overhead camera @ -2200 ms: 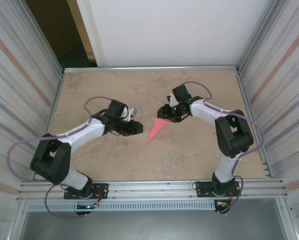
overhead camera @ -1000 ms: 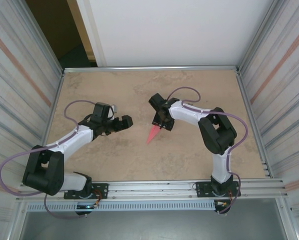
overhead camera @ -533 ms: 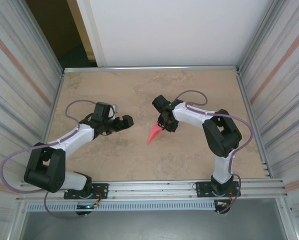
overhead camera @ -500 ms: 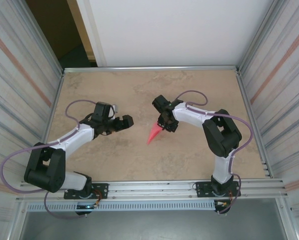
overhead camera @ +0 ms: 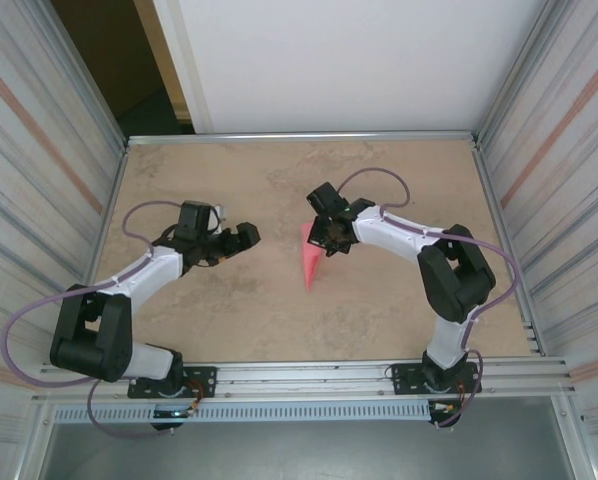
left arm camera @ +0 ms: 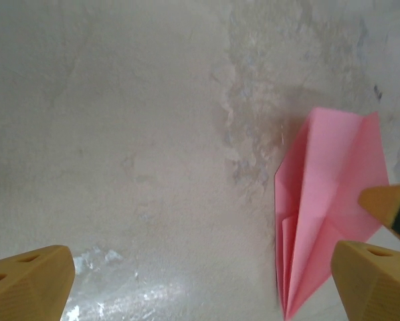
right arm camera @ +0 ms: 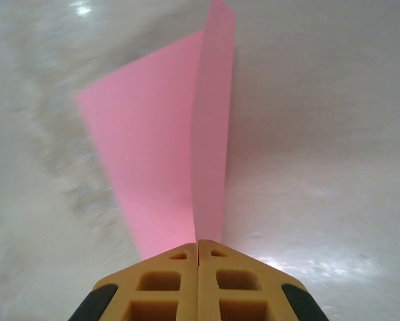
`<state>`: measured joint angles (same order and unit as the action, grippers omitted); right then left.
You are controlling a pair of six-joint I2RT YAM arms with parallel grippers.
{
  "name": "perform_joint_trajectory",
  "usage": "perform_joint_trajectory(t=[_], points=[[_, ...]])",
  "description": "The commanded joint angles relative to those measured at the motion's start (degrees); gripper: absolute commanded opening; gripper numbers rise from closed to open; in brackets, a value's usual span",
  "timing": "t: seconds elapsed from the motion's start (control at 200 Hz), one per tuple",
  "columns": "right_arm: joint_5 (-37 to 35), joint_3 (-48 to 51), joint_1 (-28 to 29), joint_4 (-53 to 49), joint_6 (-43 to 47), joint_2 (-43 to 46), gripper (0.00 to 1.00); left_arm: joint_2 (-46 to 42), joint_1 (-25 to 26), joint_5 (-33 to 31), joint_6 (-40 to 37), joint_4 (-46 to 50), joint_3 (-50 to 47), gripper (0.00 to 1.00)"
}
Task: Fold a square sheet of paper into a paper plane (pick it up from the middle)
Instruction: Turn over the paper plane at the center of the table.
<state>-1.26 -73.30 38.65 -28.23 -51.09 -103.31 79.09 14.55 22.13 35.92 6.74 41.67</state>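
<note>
Across the upper third of the top view the table (overhead camera: 279, 170) lay bare, and again in the lower centre between the 2 arm bases. The paper plane (overhead camera: 308, 266), pinched in the closed right gripper (overhead camera: 319, 243), blocked frame centre. The wide-spread left gripper (overhead camera: 247, 236) stood to its left, a bare strip between them. The right arm (overhead camera: 419, 240) barred centre to lower right. Ribbed walls (overhead camera: 39, 180) closed both side edges, and a white panel (overhead camera: 339, 60) closed the top.
</note>
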Motion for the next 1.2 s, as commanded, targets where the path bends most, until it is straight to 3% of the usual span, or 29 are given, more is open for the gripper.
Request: perform_joint_trajectory(t=[0.0,0.21,0.371,0.516,0.661,0.902,1.198], points=[[11.41,-1.44,0.63,8.91,13.53,3.28,0.0,-0.14,-2.07,4.0,3.55,-4.29,-2.73,0.99],[24.15,2.65,-0.12,18.8,17.86,4.56,0.0,-1.48,-3.12,3.5,6.25,-6.98,-5.27,0.98],[32.15,8.22,-2.71,26.14,14.88,3.53,0.0,-4.63,-3.12,-0.39,4.19,-0.92,-4.06,0.98],[38.25,12.45,-5.27,31.39,12.28,1.39,0.0,-4.73,-3.12,3.45,4.45,-3.36,-4.98,0.97],[39.23,15.58,-7.29,33.07,11.86,0.4,0.0,-0.91,-1.97,8.45,6.49,-8.56,-6.04,0.93],[39.25,19.61,-10.47,34.89,11.53,-0.93,0.0,5.88,3.86,9.49,8.17,-11.78,-4.96,0.83],[38.37,21.09,-12.55,34.67,11.72,-2.15,0.0,14.75,9.79,12.79,10.31,-16.23,-1.19,0.58]])
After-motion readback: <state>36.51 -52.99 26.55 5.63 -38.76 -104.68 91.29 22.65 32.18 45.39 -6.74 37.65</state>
